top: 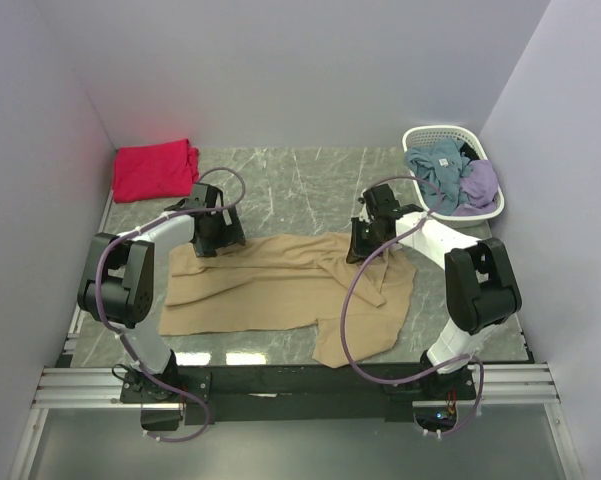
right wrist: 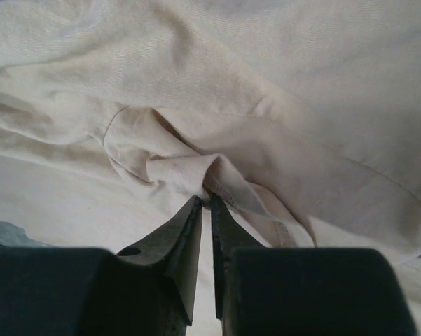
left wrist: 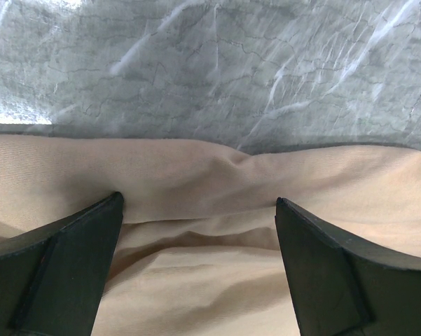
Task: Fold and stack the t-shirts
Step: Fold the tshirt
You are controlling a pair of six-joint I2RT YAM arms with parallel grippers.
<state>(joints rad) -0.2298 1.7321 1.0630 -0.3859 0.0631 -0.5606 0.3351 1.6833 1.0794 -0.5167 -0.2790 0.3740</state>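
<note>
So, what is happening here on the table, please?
The robot is working on a tan t-shirt that lies spread and wrinkled on the table. The right hand is pinched on a raised fold of this shirt. The left hand is open, low over the shirt's far edge, gripping nothing. A red t-shirt lies apart in the far left corner, and a white basket holding other clothes stands at the far right.
</note>
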